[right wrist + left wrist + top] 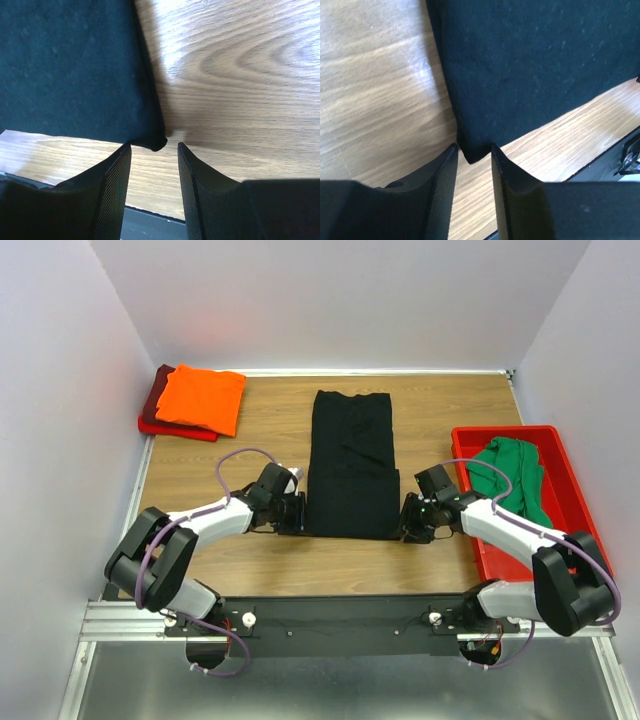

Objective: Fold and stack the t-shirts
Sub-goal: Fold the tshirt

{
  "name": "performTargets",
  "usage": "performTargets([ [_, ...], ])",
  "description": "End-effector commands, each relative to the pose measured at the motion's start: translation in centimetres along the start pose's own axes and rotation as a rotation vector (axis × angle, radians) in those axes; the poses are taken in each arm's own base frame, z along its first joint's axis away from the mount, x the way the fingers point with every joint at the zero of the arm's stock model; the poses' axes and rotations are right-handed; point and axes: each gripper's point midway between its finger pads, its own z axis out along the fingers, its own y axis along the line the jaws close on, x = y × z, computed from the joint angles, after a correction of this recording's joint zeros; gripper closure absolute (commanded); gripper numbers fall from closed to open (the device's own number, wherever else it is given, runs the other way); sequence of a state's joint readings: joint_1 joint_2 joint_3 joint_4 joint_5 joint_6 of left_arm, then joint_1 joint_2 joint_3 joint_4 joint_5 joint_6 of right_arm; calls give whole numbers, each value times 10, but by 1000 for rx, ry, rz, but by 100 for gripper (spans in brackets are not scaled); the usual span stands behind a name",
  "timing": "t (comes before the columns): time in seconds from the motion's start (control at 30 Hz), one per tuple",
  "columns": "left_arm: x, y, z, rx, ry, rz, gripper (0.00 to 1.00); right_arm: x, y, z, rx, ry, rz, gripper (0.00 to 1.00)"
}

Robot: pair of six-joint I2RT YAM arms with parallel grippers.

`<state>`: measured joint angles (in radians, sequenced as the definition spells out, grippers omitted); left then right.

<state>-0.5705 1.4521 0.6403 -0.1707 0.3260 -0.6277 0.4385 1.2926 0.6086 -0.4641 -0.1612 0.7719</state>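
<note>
The black t-shirt (352, 465) lies as a long folded strip in the middle of the bench (270, 425). The left end effector (473, 151) is at its near left corner, the right end effector (154, 146) at its near right corner. Both have jaws slightly apart and grip nothing.

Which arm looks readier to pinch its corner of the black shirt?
Left, but only narrowly. The left jaws stand open with a near corner of the black shirt between them. The right jaws are open too, but their corner only reaches the tips.
</note>
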Motion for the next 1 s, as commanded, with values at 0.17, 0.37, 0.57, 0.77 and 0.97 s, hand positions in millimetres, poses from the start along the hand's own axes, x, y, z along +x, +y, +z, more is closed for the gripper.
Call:
performTargets([
  [0.17,7,6,8,-15,30,-8,64,-5,-7,6,33,-42,26,51],
  [0.37,10,9,10,-21,42,-13,66,-11,6,1,-13,-60,35,51],
  [0.57,11,9,9,-21,43,-11,67,-26,14,-8,-27,-121,37,51],
  [0.77,12,9,9,-21,46,-12,68,-18,-1,9,36,-77,41,51],
  [0.97,13,10,9,-26,48,-11,68,2,-15,18,59,-6,22,52],
])
